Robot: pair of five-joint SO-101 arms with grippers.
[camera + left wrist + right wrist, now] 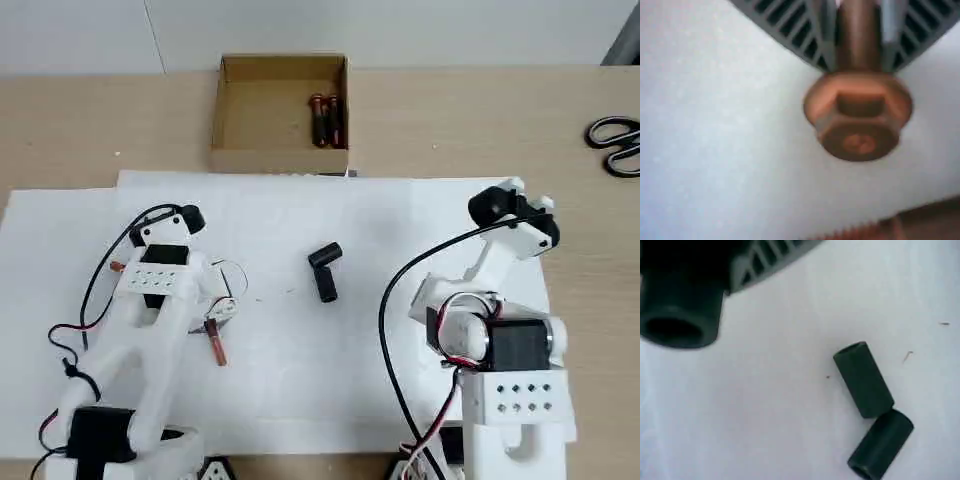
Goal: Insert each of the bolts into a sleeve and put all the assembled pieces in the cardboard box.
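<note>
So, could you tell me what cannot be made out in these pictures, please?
- Left wrist view: bolt shank hidden by the left end effector; second bolt cut off by the edge.
- High view: scissors cut off at the edge; pieces in the cardboard box too small to confirm assembly.

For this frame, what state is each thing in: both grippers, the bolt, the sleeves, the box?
Left gripper: shut on a copper bolt, hex head sticking out.
Right gripper: shut on a black sleeve, bore empty.
Two loose sleeves: lying on the white paper, touching at one end, unfilled.
Cardboard box: open, two assembled pieces lying side by side inside.
</note>
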